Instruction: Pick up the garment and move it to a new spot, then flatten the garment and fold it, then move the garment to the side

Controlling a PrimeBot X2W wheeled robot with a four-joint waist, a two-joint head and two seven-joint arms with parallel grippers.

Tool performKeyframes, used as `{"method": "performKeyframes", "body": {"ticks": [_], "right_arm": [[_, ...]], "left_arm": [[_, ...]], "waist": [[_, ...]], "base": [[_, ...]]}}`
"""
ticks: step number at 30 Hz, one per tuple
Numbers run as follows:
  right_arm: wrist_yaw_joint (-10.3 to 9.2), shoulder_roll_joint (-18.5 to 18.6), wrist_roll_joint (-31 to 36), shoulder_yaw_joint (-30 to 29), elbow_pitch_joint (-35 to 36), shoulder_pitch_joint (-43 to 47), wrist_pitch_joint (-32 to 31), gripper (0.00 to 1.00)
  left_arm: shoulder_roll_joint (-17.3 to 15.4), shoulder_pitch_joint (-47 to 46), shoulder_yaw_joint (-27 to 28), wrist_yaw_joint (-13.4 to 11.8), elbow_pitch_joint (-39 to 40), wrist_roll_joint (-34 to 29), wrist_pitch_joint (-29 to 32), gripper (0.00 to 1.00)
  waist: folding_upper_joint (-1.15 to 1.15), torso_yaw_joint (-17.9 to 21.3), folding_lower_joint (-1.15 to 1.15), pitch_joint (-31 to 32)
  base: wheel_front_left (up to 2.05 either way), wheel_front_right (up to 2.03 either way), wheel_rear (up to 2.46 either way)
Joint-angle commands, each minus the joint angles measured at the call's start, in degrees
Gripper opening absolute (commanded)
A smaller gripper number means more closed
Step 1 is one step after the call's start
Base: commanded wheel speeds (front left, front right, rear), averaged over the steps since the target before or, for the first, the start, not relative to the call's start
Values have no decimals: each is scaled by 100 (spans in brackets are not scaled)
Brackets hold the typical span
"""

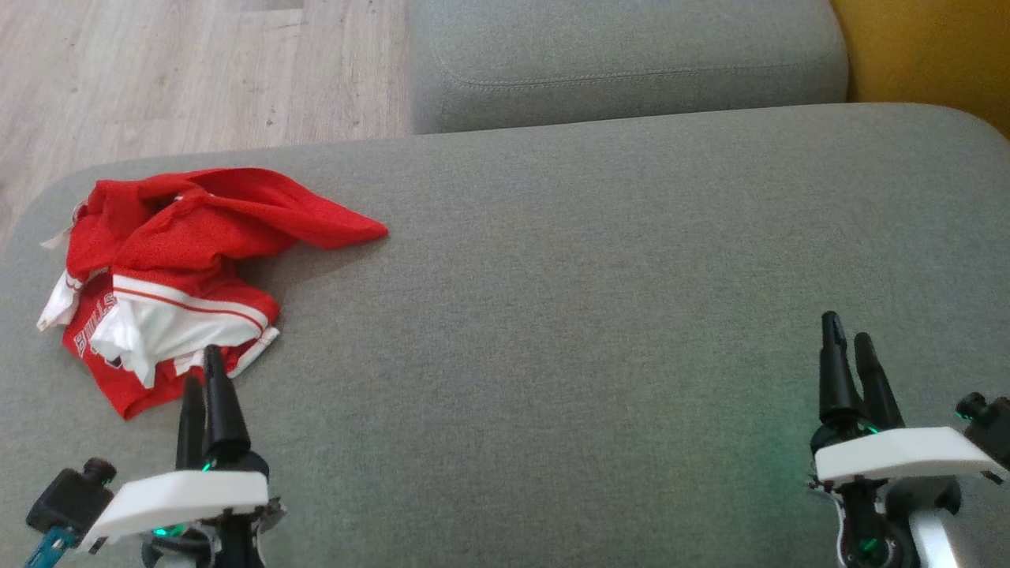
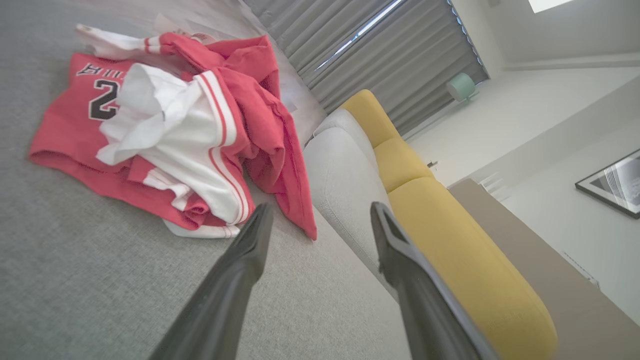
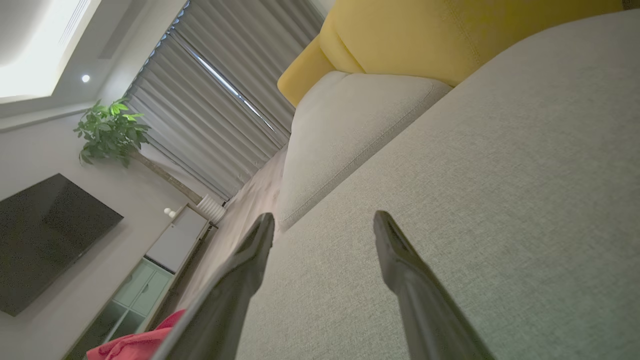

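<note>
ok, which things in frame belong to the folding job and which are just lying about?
Job: red-and-white garment, crumpled at the left end of the grey seat; left tool and right tool, both open and empty.
Not job: yellow cushion, curtains, potted plant, TV, framed picture, wood floor.

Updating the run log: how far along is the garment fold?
Done: nothing visible; the garment lies crumpled in a heap at the left end of the grey cushion. In hand: the left gripper, fingers open, points at the heap's near edge, gripping nothing; the right gripper is open over bare cushion. Left: pick up, move, flatten, fold, set aside.
</note>
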State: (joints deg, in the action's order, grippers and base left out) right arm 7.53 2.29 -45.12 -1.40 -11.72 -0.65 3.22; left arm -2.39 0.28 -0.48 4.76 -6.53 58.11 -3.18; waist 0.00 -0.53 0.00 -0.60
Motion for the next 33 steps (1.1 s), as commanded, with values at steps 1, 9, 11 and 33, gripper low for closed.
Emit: {"method": "performKeyframes", "body": {"ticks": [1,9,11,33], "right_arm": [[-2,34,257,117,247,-284,90,100],[-2,37,1057,271,365,-297,209,100],[-2,38,1252,301,406,-299,243,100],[-3,46,3130,529,678,-297,632,100]], "left_arm": [[-33,-184,12,2,274,-231,-88,100],[-34,-160,-175,-40,372,-793,-207,100],[-35,-158,-220,-45,385,-932,-241,100],[-41,-169,-656,-157,479,-2815,-633,100]], "waist": [[0,5,0,1],[0,40,0,-5],[0,51,0,-8],[0,71,0,-16]], "base": [[0,0,0],[0,0,0],[0,0,0],[0,0,0]]}}
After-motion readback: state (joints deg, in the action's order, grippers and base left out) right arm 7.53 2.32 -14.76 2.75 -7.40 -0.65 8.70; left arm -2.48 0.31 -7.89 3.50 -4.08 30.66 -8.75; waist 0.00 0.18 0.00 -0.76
